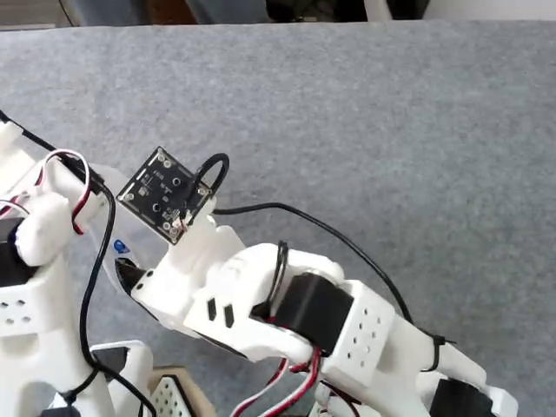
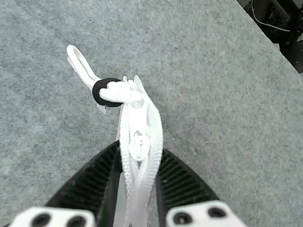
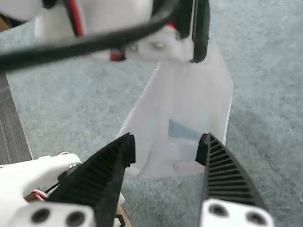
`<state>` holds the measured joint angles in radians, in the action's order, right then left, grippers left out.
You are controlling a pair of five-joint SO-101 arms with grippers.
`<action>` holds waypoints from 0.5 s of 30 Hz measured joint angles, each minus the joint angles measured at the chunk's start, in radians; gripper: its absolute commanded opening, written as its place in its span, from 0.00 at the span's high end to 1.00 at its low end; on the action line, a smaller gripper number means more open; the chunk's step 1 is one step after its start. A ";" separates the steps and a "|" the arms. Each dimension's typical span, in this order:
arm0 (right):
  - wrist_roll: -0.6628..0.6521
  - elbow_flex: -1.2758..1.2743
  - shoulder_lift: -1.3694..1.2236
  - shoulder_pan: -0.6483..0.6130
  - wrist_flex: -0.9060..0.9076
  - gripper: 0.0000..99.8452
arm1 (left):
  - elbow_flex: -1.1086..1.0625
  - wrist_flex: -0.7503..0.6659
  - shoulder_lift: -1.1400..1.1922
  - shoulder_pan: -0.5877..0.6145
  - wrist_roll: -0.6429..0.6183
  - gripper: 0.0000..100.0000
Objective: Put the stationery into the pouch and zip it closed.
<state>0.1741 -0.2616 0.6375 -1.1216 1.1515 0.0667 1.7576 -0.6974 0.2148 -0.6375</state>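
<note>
While the left gripper had its jaws clamped on the zipper edge of the white pouch, the pouch was held up over the grey table. Its zipper pull sat right at the fingertips, and a white cord loop passed through a black ring at its end. The right gripper had its jaws wide apart on either side of the pouch's lower edge (a blue item showed through the translucent wall).
</note>
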 measured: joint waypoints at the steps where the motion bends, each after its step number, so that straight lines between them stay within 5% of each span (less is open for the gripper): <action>1: 0.000 -0.009 0.000 0.000 0.000 0.77 | 0.000 0.000 -0.003 0.000 0.000 0.97; 8: -0.072 -0.015 0.000 0.000 0.000 0.79 | 0.000 0.000 -0.003 0.000 0.000 0.97; 15: -0.114 -0.020 0.000 0.000 0.000 0.98 | 0.000 0.000 -0.003 0.000 0.000 0.97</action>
<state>0.0606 -0.2816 0.6375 -1.1216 1.1515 0.0667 1.7576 -0.7004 0.2148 -0.6375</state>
